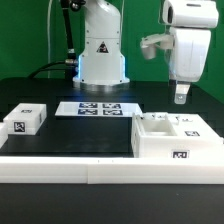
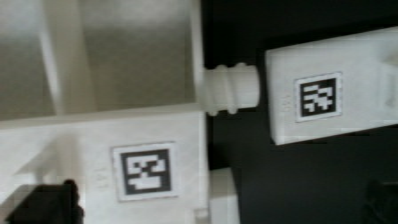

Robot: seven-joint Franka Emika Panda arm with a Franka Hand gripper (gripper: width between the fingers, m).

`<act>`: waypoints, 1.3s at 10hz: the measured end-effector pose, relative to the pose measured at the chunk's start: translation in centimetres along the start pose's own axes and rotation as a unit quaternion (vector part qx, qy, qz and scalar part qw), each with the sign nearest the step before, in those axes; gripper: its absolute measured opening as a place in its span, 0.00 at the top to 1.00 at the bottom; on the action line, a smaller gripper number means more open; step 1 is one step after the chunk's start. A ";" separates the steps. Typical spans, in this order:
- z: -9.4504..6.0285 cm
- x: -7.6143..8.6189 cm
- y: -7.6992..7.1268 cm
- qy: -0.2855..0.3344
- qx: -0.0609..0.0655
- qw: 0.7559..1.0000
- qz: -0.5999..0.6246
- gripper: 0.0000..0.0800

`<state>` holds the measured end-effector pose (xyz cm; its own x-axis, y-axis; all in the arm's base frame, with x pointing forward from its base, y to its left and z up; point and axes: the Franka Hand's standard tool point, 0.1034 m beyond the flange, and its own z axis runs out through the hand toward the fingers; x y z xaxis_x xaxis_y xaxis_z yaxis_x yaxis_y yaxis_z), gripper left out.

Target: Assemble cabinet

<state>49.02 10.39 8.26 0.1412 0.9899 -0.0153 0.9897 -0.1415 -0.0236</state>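
**Open gripper hangs over the cabinet box**

The fingers (image 2: 43,203) stand wide apart and grip nothing. The gripper (image 1: 180,96) hangs above the cabinet box (image 1: 165,138), clear of it. The box rests on the black table (image 1: 70,135) with its open side up. In the wrist view a small tagged panel (image 2: 324,92) lies just beside the box, the ribbed stub (image 2: 231,88) on the box's wall not quite reaching it. Well apart from the box lie the marker board (image 1: 100,108) and, farther off, a small white block (image 1: 25,120).
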 end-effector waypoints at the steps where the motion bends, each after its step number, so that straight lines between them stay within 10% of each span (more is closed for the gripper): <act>1: 0.2 -0.2 -0.3 -0.002 0.005 1.000 0.006 0.00; 7: 0.3 -0.2 -0.4 -0.001 0.002 1.000 0.006 0.00; 13: 3.5 -0.4 -6.4 0.009 0.011 1.000 -0.011 0.00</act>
<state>42.50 10.91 4.97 0.1193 0.9929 0.0039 0.9918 -0.1190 -0.0463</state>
